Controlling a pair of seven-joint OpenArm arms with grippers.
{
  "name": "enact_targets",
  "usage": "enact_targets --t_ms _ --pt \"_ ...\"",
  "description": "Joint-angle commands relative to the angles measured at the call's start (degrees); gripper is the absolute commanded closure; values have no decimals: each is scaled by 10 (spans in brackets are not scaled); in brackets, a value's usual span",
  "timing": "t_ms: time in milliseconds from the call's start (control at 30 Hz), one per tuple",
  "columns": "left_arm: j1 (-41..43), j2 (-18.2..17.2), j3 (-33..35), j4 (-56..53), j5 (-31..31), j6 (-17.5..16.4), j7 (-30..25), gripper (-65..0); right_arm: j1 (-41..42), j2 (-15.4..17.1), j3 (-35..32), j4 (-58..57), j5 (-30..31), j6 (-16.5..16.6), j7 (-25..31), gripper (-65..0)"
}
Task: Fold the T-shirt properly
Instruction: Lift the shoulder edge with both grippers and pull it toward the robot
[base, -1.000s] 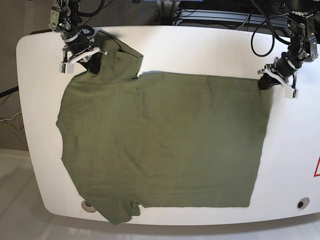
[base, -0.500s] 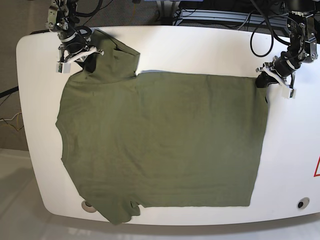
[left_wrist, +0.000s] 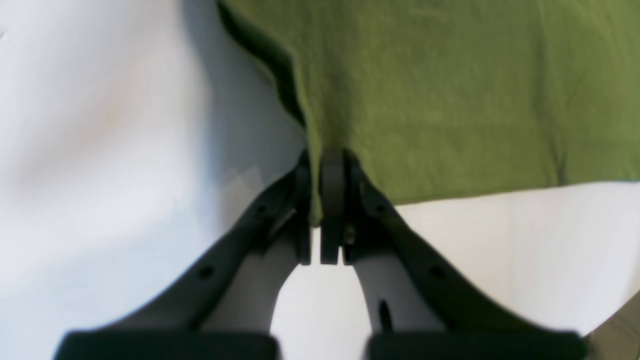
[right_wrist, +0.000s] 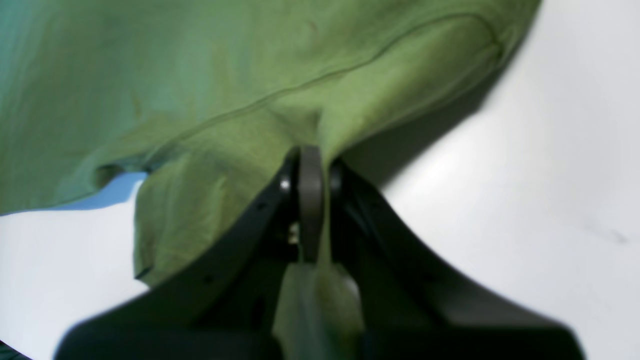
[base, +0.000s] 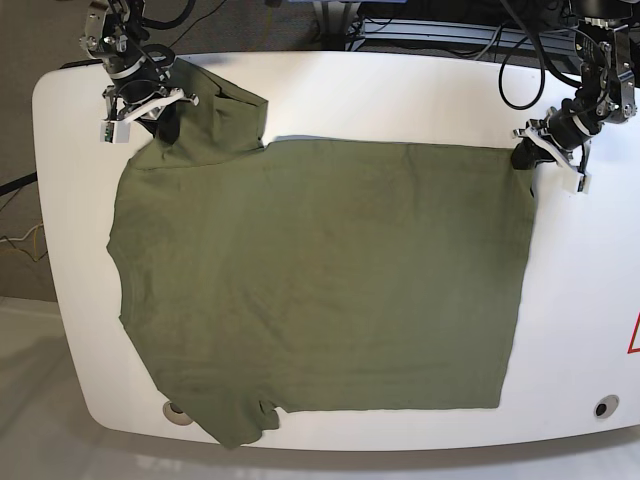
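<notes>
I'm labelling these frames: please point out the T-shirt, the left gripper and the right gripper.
T-shirt (base: 320, 280), base view, middle of the flat body.
left gripper (left_wrist: 320, 200), left wrist view, where it pinches the hem corner.
right gripper (right_wrist: 311, 200), right wrist view, where it pinches the sleeve.

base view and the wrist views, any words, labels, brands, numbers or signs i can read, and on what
No readable text anywhere.
Plain olive-green cloth T-shirt: no print or label showing.
White rounded table: a red triangular mark sits at its right edge, cut off by the frame, with nothing legible in it.
Wrist views: only cloth, table and black fingers, no lettering.
</notes>
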Motion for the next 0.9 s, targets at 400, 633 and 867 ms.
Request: enact_targets --t_ms 400,633,867 --pt "114 -8 -53 136 7 -1 -11 0 -88 7 65 118 3 -1 15 0" --pt "133 -4 -80 154 8 -4 -9 0 -97 6 70 135 5 -1 -6 0" --pt "151 8 -120 170 5 -14 -14 0 -91 4 92 144 2 12 -40 0"
